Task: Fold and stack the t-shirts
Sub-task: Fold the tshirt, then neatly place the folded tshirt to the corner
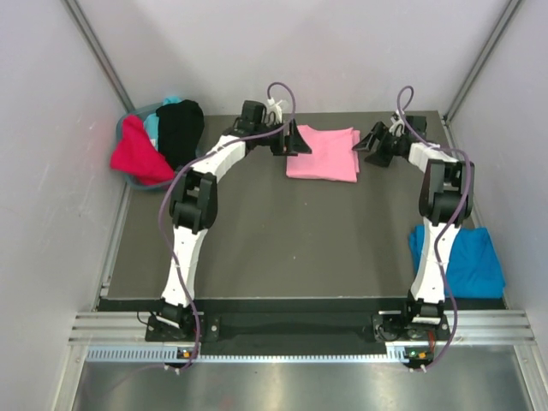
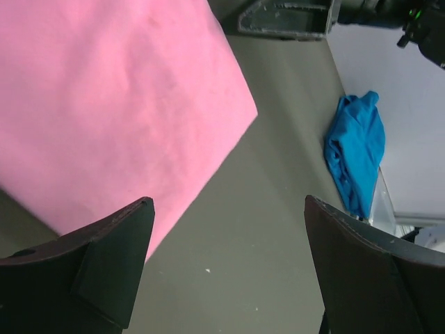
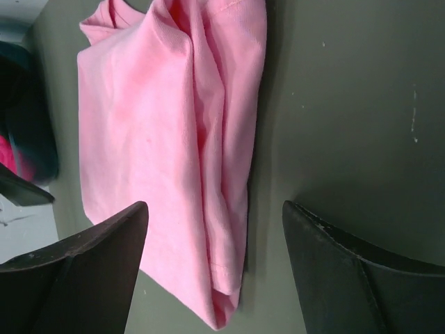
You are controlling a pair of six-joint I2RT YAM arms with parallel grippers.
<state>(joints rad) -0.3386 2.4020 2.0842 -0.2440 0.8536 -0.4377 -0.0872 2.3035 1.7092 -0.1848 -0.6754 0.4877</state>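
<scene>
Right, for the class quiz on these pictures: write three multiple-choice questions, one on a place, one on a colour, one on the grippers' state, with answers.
1. The blue t-shirt lies: A) at the far centre; B) in the far left corner; C) at the near right edge of the table.
2. The folded t-shirt at the far centre is: A) pink; B) black; C) red.
3. The left gripper and right gripper are: A) both shut on cloth; B) both open, holding nothing; C) one open, one shut.
Answers: C, the top view shows it there; A, every view shows pink; B, both wrist views show jaws wide, gripping nothing.
</scene>
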